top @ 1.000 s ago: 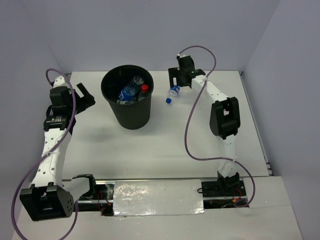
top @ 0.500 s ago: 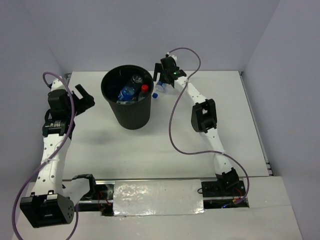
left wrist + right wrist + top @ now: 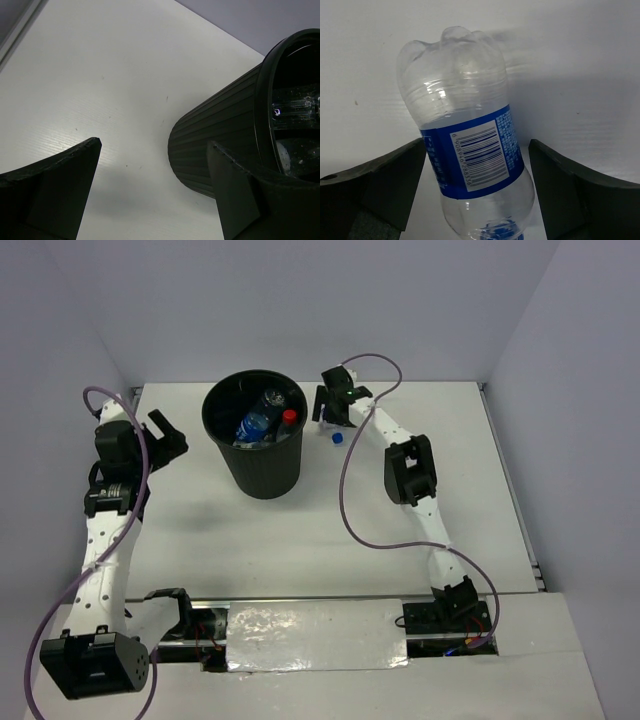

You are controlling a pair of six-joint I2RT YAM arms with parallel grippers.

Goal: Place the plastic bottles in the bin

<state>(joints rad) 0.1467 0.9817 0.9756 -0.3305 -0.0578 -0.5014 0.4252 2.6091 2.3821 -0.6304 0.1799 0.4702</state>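
The black bin [image 3: 255, 465] stands at the back centre of the table, and several plastic bottles [image 3: 256, 424] lie in it, one with a red cap [image 3: 289, 417]. My right gripper [image 3: 331, 416] is open just right of the bin's rim, outside it. A clear bottle with a blue label [image 3: 470, 150] lies between its wide-spread fingers, blue cap [image 3: 337, 437] toward the wrist, with white table behind it. My left gripper [image 3: 170, 435] is open and empty left of the bin. The left wrist view shows the bin's ribbed wall [image 3: 220, 145] past the left gripper [image 3: 154, 145].
The white table [image 3: 330, 520] is walled at the back and both sides. The right arm's purple cable [image 3: 350, 480] loops over the table's middle. Arm bases and black brackets [image 3: 180, 605] sit at the near edge.
The right gripper moved leftward and down to the blue-label bottle beside the bin, and its jaws are starting to close. The bottle's cap now shows beside the bin. The left arm barely moved.
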